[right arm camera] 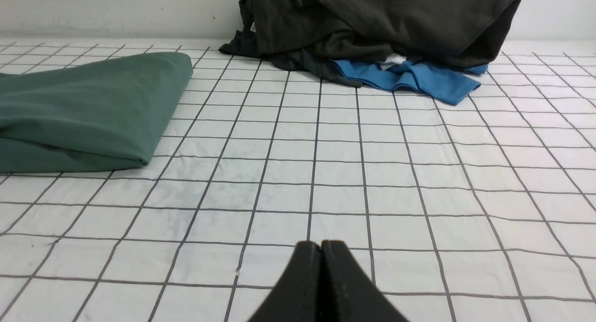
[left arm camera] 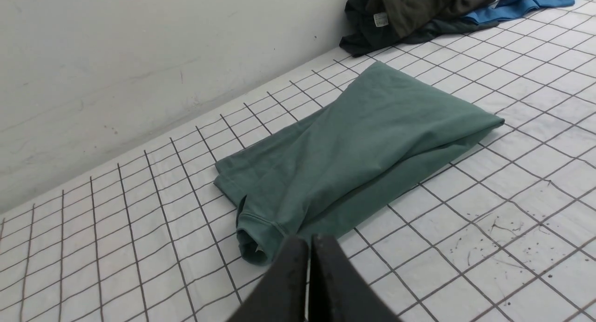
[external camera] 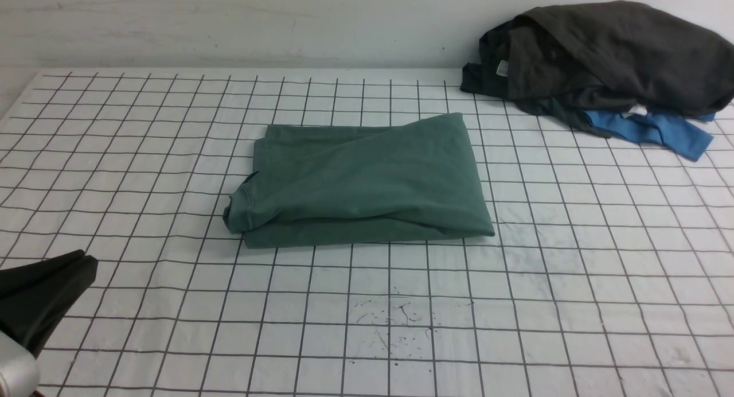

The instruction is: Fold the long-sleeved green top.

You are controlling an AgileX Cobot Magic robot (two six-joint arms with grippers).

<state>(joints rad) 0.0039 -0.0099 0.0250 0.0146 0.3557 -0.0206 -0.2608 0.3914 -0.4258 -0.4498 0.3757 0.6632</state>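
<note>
The table, a white sheet ruled in a dark grid, fills the front view. The top lies at centre frame as a compact rectangle, layers stacked, its ribbed cuff or collar end bulging at the left edge. At upper right the dark pile sits on a blue garment, well apart from the top.

I judge the folding done or nearly so, and the step in hand is to finish cleanly: keep both arms back and low at the near edge, touching no cloth, so the stack is not dragged. If anything needs tidying, it is that loose left end, which I would tuck with a light pinch, not a push.

My left pincer is fully closed, holding nothing, its tips high above the table, well to the left of the top. My right pincer is likewise closed and empty, over bare grid.
</note>
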